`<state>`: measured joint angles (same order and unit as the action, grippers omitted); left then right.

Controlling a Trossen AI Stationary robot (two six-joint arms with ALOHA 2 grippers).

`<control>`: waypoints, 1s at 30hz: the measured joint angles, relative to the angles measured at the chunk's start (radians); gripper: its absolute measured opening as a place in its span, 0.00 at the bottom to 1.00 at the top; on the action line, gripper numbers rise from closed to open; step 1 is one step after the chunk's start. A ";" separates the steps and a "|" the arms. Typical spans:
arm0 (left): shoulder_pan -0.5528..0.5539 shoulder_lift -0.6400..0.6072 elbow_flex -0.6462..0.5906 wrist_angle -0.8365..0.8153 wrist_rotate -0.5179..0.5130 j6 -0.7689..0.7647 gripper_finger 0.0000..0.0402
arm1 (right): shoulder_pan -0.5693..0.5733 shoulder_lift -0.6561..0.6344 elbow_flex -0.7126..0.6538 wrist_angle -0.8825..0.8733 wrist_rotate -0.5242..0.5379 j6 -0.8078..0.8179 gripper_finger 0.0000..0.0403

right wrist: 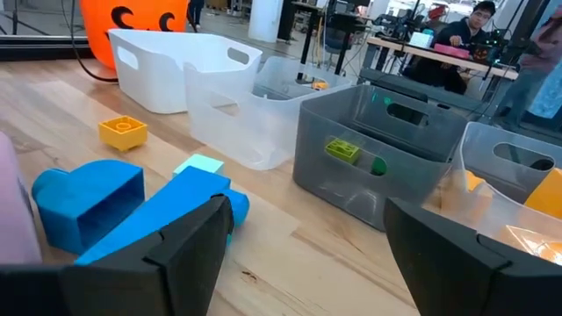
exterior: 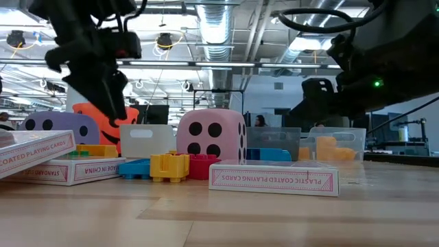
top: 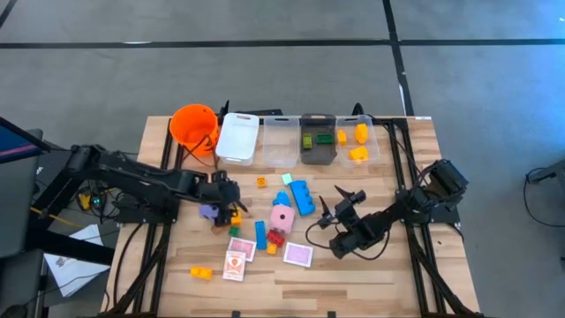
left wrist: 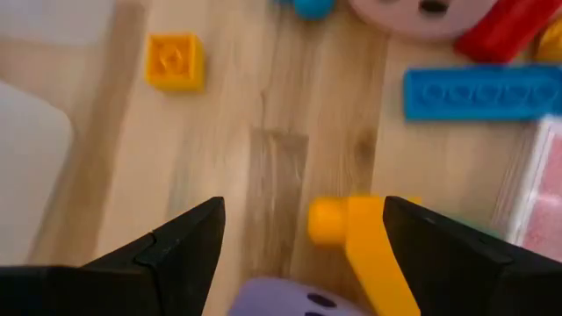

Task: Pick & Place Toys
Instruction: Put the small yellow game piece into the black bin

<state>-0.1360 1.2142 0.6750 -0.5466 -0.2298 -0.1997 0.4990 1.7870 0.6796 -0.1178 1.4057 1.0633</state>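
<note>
The left gripper [top: 231, 196] sits left of centre in the overhead frame with its fingers [left wrist: 176, 250] spread wide and holding nothing. Between and just under them lies the purple die [top: 210, 212], with a yellow brick [left wrist: 356, 237] close against the far finger. Past the fingertips the wood is bare up to a small orange brick [top: 261, 182].

The right gripper [top: 340, 201] is right of centre, angled toward the upper left, fingers [right wrist: 180, 241] also parted and empty. Directly ahead of it lies a long blue brick [top: 303, 198] with a small teal piece [top: 287, 178] beside it.

The rest of the toys crowd the middle of the table: the pink die [top: 282, 217] touching a red brick [top: 276, 237], an upright blue brick [top: 260, 234], and card packs [top: 298, 254] in the lower centre. One yellow brick [top: 201, 273] lies apart at lower left.

Along the upper edge stand an orange bucket [top: 193, 125], a white bin [top: 237, 138], a clear bin [top: 281, 141], a grey bin [top: 318, 152] holding green bricks, and a clear bin [top: 372, 141] with yellow-orange ones.

A person [right wrist: 470, 26] sits at a desk in the room beyond.
</note>
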 joint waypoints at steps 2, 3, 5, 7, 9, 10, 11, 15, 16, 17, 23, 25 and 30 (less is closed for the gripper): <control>0.000 0.038 0.000 0.035 -0.005 0.008 0.75 | -0.006 0.000 0.000 -0.001 -0.015 0.000 0.73; 0.000 0.053 0.000 0.041 -0.019 0.008 0.75 | -0.011 0.000 0.000 0.000 -0.019 0.001 0.73; 0.004 0.081 0.000 0.085 -0.054 0.010 0.75 | -0.018 0.000 0.000 -0.001 -0.031 0.001 0.73; 0.015 0.110 0.000 0.130 -0.077 0.011 0.75 | -0.026 0.000 0.000 0.003 -0.044 0.002 0.73; 0.032 0.138 0.000 0.182 -0.082 0.017 0.75 | -0.033 0.000 0.000 0.003 -0.056 0.001 0.73; 0.042 0.152 0.000 0.214 -0.082 0.031 0.75 | -0.037 0.000 0.000 0.003 -0.059 0.002 0.73; 0.052 0.162 0.000 0.233 -0.083 0.046 0.75 | -0.040 0.000 0.000 0.004 -0.065 0.001 0.73; 0.114 0.202 0.000 0.316 -0.086 0.094 0.75 | -0.050 0.000 0.000 0.006 -0.076 0.001 0.73; 0.132 0.209 0.000 0.345 -0.085 0.097 0.75 | -0.051 0.000 0.000 0.007 -0.079 0.001 0.73; 0.149 0.212 0.000 0.360 -0.086 0.104 0.75 | -0.051 0.000 0.000 0.008 -0.080 0.001 0.73; 0.228 0.223 0.000 0.443 -0.077 0.162 0.75 | -0.051 0.000 0.000 0.014 -0.088 -0.001 0.73; 0.241 0.223 0.000 0.469 -0.045 0.173 0.75 | -0.051 0.000 0.000 0.014 -0.098 -0.001 0.73; 0.237 0.223 -0.041 0.608 0.019 0.221 0.75 | -0.056 0.000 0.000 0.024 -0.104 -0.024 0.73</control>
<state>0.1010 1.4372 0.6336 0.0615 -0.2112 0.0217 0.4427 1.7874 0.6796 -0.0937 1.3016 1.0389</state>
